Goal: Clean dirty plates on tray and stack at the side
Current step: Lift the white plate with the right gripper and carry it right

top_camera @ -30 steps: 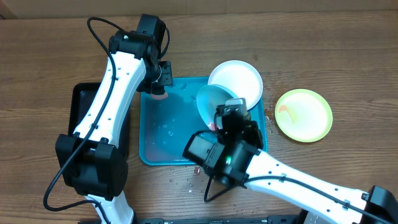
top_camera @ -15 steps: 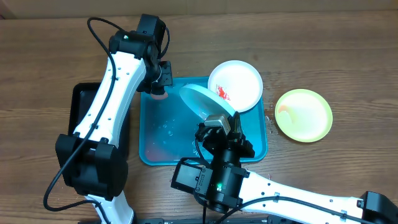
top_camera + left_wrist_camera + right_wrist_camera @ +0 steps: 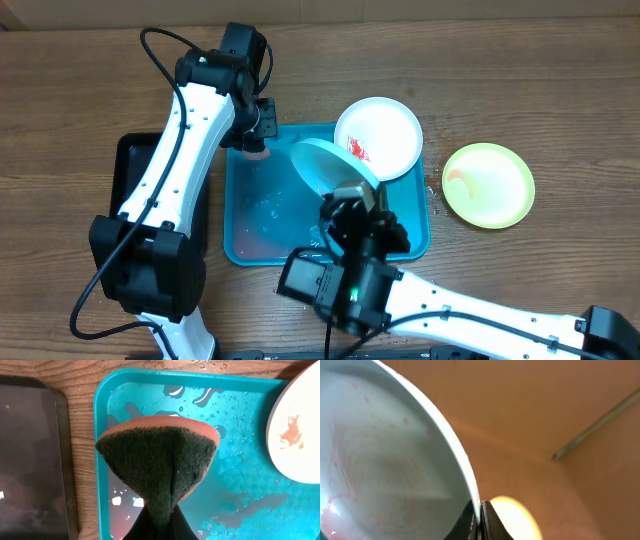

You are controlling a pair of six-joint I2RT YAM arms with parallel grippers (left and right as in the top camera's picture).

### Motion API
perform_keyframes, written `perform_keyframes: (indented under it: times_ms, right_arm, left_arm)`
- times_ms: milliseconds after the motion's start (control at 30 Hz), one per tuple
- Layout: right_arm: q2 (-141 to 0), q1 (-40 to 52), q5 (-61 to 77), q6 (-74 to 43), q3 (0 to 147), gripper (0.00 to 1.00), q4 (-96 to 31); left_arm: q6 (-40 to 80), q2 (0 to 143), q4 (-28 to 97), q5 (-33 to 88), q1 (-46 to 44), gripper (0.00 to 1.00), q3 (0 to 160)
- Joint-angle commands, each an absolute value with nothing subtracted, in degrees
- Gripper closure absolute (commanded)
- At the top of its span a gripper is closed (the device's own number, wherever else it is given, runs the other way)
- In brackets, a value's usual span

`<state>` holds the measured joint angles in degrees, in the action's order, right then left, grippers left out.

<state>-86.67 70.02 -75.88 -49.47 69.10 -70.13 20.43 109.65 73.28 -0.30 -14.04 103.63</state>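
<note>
Tipped steeper, white plate slants upper-left to lower-right overhead.

No text, label, brand or number is legible anywhere.

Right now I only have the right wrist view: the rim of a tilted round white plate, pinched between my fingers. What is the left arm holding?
Observer: The left gripper is shut on a sponge, dark green scouring face over orange backing, above the large turquoise plastic tray, near its upper left corner.
Operator: Any other plate lying on that tray?
Observer: Yes. Apart from your held plate, a second round white plate with a red sauce smear sits at the upper right corner, overhanging the rim.
Operator: And the third?
Observer: The round yellow-green plate lies on the wooden table, right of the tray, with a faint pink smear on it.
</note>
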Motion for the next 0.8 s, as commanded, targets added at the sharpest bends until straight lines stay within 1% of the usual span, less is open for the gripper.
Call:
perform_keyframes:
  times_ms: [0,33,167,300,433,600,633,767]
  right_arm:
    - [-85.6,65.0,-60.8,-56.5,70.4,0.96,-70.3]
    - [-85.6,62.0,-54.8,-57.3,70.0,0.96,-70.2]
    - [-85.6,51.2,-39.4,-55.9,69.3,0.96,-70.0]
    - [-85.6,39.2,-25.8,-45.2,69.3,0.96,-66.4]
    - [-85.6,25.7,-11.8,-38.1,69.3,0.96,-64.2]
    - [-85.6,8.0,-1.7,-33.4,69.3,0.96,-64.4]
    - [-85.6,1.7,1.7,-31.5,69.3,0.96,-64.6]
    - [-86.3,-10.6,3.3,-29.6,69.1,0.96,-66.9]
  left_arm:
    - [19.3,109.4,73.0,-1.0,-14.3,0.96,103.9]
    - [19.3,109.4,73.0,-1.0,-14.3,0.96,103.9]
    - [19.3,109.4,73.0,-1.0,-14.3,0.96,103.9]
    - [19.3,109.4,72.9,-1.0,-14.3,0.96,103.9]
    - [19.3,109.4,72.7,-1.0,-14.3,0.96,103.9]
    - [19.2,109.4,72.8,-1.1,-14.2,0.96,103.9]
    - [19.2,109.4,72.8,-1.1,-14.2,0.96,103.9]
    - [19.3,109.4,72.4,-1.0,-14.5,0.96,103.9]
